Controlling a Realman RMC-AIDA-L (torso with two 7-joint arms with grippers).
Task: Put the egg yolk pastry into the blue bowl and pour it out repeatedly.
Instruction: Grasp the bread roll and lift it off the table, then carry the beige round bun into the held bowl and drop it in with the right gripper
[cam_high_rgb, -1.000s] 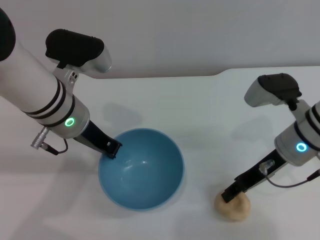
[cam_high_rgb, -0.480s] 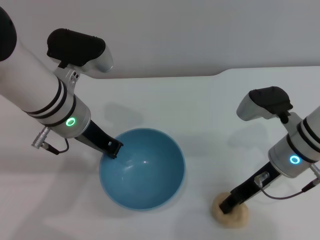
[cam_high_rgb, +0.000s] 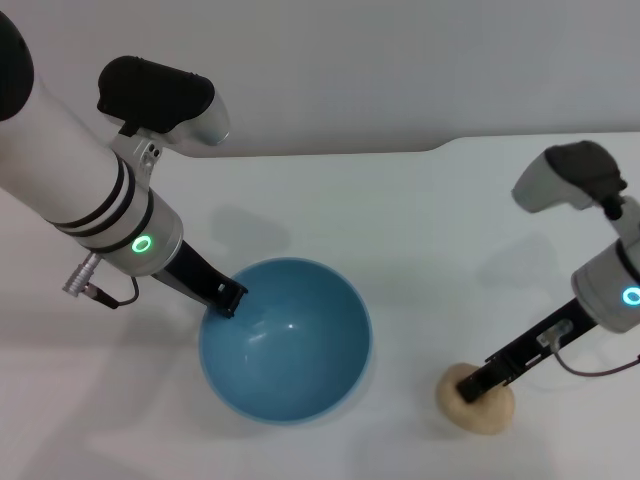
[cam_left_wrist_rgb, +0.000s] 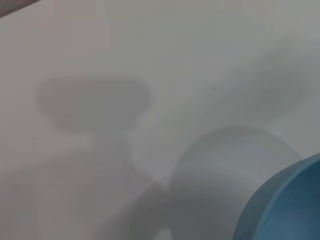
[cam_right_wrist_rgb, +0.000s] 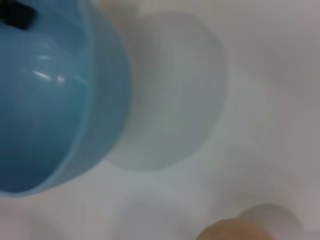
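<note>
We see our right end effector (cam_high_rgb: 470, 387) down on top of the small round tan egg yolk pastry (cam_high_rgb: 476, 400), which sits on the white desk (cam_high_rgb: 420, 230) a little way to the right of the shiny round light-blue bowl (cam_high_rgb: 285, 340). The dark tip touches the pastry, but we cannot tell if its fingers are apart or pressed on the pastry.

Our left end effector (cam_high_rgb: 226, 297) is at the bowl's left rim. Its dark tip touches the edge there. We cannot tell if it is clamped on the rim or only resting on it. The bowl has nothing inside.

The head view shows both arms, the whole bowl and the pastry. The left wrist view shows only a slice of the bowl's outer wall (cam_left_wrist_rgb: 285, 205) and soft shadows on the desk. The right wrist view shows the bowl's smooth inside (cam_right_wrist_rgb: 45, 100) and a small bit of the pastry (cam_right_wrist_rgb: 235, 231) at the edge of the picture.
</note>
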